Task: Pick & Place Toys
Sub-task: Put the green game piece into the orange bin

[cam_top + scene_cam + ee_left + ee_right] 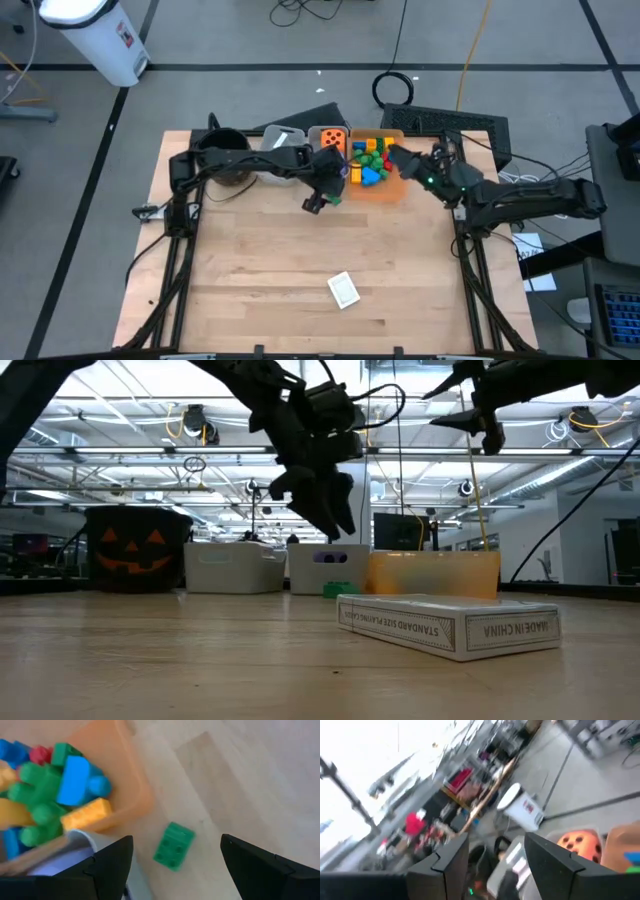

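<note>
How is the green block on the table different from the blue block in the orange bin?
The green block lies alone on the bare wooden table, just outside the orange bin; the blue block sits inside it, piled on other blocks. The green block lies between the open fingers of the left claw; the blue one lies off to the side. Both are small plastic building blocks.

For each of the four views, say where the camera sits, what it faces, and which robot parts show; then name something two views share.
High: above, facing straight down on the wooden table; both arms show.
Low: at tabletop height, facing a white card box; arms hang above.
Left wrist: on the left arm, facing down past the open left hand at a small green plastic block.
Right wrist: on the raised right arm, facing the room past the open right hand.
Shared: the orange plastic bin appears in high and left wrist.
</note>
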### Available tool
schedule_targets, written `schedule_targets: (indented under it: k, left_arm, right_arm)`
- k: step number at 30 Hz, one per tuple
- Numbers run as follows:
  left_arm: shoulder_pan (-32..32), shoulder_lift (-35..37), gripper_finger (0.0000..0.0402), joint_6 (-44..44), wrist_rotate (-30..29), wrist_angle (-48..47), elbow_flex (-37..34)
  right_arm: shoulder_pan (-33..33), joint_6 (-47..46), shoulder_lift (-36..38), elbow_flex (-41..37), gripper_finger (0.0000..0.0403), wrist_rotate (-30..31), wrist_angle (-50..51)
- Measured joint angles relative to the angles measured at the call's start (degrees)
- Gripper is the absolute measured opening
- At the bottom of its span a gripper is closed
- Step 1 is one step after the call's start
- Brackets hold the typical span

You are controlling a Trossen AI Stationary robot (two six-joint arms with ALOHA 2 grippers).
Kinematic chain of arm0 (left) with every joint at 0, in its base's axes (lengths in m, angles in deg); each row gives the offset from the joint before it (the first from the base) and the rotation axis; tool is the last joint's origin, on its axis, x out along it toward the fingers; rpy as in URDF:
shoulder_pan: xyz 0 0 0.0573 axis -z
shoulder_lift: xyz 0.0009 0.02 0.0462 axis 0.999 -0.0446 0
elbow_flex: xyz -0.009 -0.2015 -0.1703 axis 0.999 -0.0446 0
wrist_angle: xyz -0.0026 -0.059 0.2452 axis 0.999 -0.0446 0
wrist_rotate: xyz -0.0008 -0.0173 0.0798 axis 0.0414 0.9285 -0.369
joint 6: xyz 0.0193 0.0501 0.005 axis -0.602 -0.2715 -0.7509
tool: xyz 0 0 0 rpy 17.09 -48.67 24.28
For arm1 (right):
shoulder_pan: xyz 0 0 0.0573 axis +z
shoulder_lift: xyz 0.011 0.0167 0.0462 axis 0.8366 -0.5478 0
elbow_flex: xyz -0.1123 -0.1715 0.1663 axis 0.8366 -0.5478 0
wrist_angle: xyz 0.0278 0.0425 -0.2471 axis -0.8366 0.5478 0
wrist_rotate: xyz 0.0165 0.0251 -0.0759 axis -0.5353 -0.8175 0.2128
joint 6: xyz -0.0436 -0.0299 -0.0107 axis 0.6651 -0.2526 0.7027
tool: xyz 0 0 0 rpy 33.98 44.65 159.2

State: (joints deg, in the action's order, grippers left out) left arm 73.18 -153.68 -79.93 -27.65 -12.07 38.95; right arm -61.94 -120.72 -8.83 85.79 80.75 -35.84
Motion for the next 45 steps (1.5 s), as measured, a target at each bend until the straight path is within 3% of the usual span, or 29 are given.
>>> schedule_targets:
  k: [7,45]
  left_arm:
    - [0.0,-2.0,0.031,-4.0,-1.5,-0.9,0.1]
    - [-0.6,-9.2,0.031,-2.9,-1.4,1.9,0.1]
  right_arm:
    - [-0.1,2.1,3.0,0.0,0.0187,0.9,-0.7]
    - [-0.1,1.2,2.0,0.0,0.0187,1.0,1.5]
